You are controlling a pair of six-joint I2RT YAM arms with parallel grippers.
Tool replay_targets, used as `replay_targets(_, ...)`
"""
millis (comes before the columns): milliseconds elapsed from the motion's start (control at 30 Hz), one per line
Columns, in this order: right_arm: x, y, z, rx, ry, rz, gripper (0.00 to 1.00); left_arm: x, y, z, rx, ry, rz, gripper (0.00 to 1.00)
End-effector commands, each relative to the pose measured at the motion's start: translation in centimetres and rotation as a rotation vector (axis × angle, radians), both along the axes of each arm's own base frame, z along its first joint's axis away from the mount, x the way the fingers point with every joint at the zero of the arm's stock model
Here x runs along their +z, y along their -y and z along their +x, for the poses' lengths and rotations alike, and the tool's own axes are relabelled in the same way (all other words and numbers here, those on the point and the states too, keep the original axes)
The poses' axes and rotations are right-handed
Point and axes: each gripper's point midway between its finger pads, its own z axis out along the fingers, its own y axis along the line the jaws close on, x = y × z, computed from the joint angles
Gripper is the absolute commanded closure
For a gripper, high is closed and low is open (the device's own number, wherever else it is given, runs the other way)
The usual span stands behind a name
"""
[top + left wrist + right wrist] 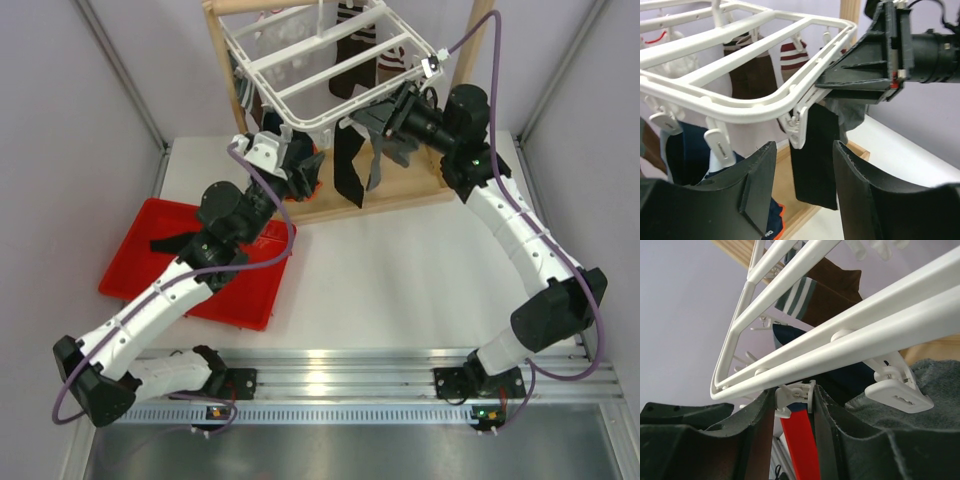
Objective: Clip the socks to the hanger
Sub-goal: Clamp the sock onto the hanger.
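The white hanger hangs in a wooden frame. A black sock hangs from a clip at its near corner, with a grey sock beside it. Brown socks with striped cuffs hang further back. My left gripper is open just in front of the black sock, touching nothing. My right gripper reaches in under the hanger's bar. Its fingers press both sides of a white clip. What that clip holds is hidden.
The wooden frame's base lies under the socks, and its posts rise on both sides. A red tray sits under my left arm. Navy fabric with orange trim hangs low behind my left gripper. Grey walls close in the table.
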Motion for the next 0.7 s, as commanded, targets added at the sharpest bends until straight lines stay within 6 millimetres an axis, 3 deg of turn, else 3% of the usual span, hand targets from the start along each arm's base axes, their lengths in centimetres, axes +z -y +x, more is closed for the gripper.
replay_targets(0,1.8,0.8,-0.2,-0.014,0.077,0.013,0.67,-1.4,-0.6,1.7,0.047,-0.035,-0.010,0.44)
replay_targets(33,1.8,0.7,-0.2,-0.011,0.077,0.013,0.67,-0.7,-0.6,1.9,0.044,-0.008,-0.029,0.41)
replay_targets(333,2.0,0.7,-0.8,0.012,0.112,-0.010,0.67,-2.5,-0.1,4.5,-0.039,0.062,-0.011,0.31)
replay_targets(667,1.8,0.4,-1.4,0.052,0.139,-0.032,0.68,-1.2,1.1,4.9,-0.139,0.176,-0.006,0.28)
